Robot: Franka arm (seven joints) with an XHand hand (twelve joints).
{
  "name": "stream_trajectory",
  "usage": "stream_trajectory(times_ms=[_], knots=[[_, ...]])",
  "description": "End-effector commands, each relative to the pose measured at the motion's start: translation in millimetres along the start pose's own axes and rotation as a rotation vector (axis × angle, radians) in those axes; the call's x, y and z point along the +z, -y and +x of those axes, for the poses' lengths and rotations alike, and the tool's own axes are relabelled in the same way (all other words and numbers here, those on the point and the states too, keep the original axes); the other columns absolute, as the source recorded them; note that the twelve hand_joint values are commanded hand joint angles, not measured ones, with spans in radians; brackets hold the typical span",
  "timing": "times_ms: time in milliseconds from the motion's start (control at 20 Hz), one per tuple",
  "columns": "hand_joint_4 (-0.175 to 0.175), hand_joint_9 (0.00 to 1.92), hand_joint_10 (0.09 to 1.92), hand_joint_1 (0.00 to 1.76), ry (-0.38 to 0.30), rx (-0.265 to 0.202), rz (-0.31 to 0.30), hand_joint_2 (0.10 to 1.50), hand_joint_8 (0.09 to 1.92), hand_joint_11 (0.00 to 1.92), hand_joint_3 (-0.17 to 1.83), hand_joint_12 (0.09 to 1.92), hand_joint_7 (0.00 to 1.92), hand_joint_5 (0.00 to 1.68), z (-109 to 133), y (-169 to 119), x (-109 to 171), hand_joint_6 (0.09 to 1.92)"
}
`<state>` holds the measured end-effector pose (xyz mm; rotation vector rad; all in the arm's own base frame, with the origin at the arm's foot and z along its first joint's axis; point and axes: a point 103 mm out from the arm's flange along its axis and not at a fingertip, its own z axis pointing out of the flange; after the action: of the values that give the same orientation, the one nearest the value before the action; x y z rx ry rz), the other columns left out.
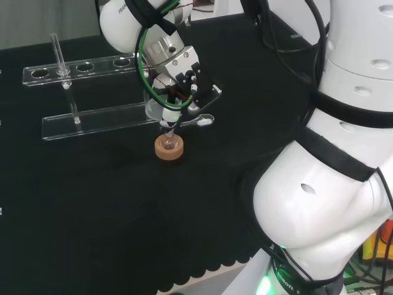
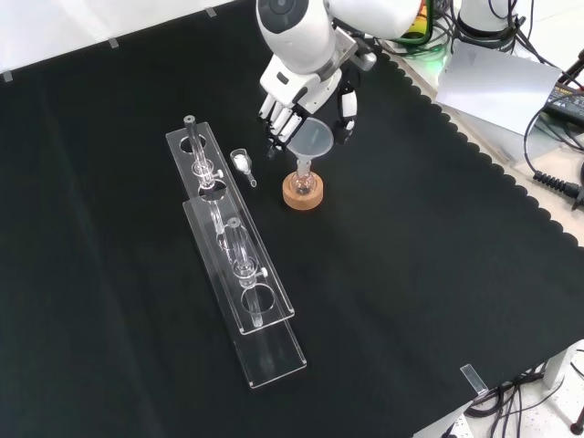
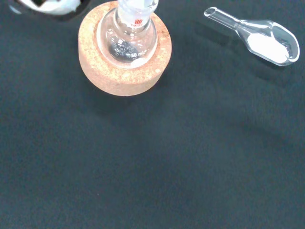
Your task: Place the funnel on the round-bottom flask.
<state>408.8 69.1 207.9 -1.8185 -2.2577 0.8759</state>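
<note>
Front view: the hand (image 2: 306, 96) hangs directly above the round-bottom flask (image 2: 303, 182), its fingers (image 2: 278, 117) and thumb curled around the rim of the clear funnel (image 2: 308, 140), which it grips. The funnel stands upright with its stem pointing down into the flask's neck; whether the funnel rests on the neck or is only held there cannot be told. The flask sits in a cork ring stand (image 2: 302, 193) just below the hand on the black cloth (image 2: 411, 274). A small glass scoop (image 2: 242, 163) holding white powder lies near the stand, to the fingers' side of the hand, apart from it. Farther out on that same side lies a long clear rack (image 2: 239, 274) with glass tubes in it.

Head view: the hand (image 1: 178, 77) is poised over the cork ring stand (image 1: 169, 149), with the funnel's stem (image 1: 169, 130) reaching down to the flask (image 1: 169, 144). The rack (image 1: 92, 120) stands beyond the hand, with an upright tube (image 1: 59, 55) at its far end.

Wrist view: the flask (image 3: 127, 38) sits nested in the cork ring stand (image 3: 125, 71) close under the palm; the scoop (image 3: 259, 40) lies apart from the stand, its white powder plainly visible.
</note>
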Motion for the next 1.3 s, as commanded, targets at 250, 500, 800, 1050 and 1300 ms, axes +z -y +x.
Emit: stream_trajectory(times_ms=[250,500,800,1050,1300], knots=[[-0.055,0.61,0.59,0.71,0.0,0.0,-0.007,0.64,0.72,0.4,0.51,1.33,0.2,0.22,0.0,0.5,-1.3,0.09],[-0.055,0.6,0.59,0.7,0.001,0.002,-0.008,0.64,0.72,0.4,0.51,1.33,0.19,0.21,-2.1,0.5,-2.6,0.09],[-0.053,0.53,0.6,0.68,-0.006,-0.004,-0.011,0.64,0.71,0.37,0.49,1.35,0.17,0.19,-2.0,2.1,-5.5,0.09],[-0.052,0.47,0.64,0.63,0.0,-0.003,-0.037,0.64,0.71,0.35,0.45,1.36,0.14,0.17,-1.5,10.7,-9.8,0.09],[-0.052,0.45,0.66,0.61,-0.002,0.005,-0.081,0.65,0.71,0.34,0.42,1.37,0.13,0.17,-8.3,28.7,-20.9,0.09]])
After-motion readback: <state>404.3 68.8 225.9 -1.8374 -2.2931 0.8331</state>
